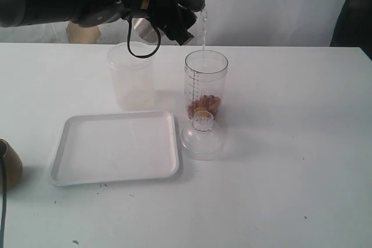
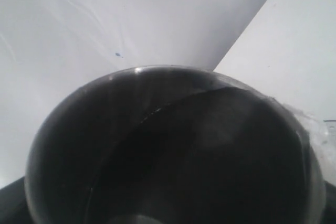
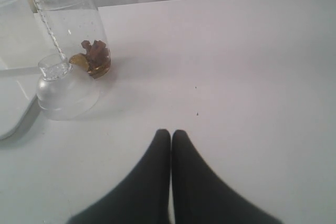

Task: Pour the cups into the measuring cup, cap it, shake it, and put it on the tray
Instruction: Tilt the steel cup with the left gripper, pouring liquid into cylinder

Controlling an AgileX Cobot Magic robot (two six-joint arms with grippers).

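My left gripper (image 1: 174, 13) hangs at the top of the exterior view, shut on the steel tumbler (image 1: 142, 27), which is tipped over. A thin stream of water (image 1: 203, 27) falls from it into the measuring cup (image 1: 206, 82). That clear cylinder stands upright with brown pieces at its bottom. The tumbler's dark inside (image 2: 173, 145) fills the left wrist view and hides the fingers. The wooden cup (image 1: 9, 164) sits at the table's left edge. The white tray (image 1: 116, 146) lies front-left of the measuring cup. My right gripper (image 3: 171, 132) is shut on nothing, low over bare table, right of the measuring cup (image 3: 68, 19).
A clear domed lid (image 1: 201, 137) rests on the table against the measuring cup's front, beside the tray's right rim. A frosted plastic cup (image 1: 131, 76) stands behind the tray, left of the measuring cup. The lid (image 3: 65, 90) and tray corner (image 3: 13, 108) show in the right wrist view.
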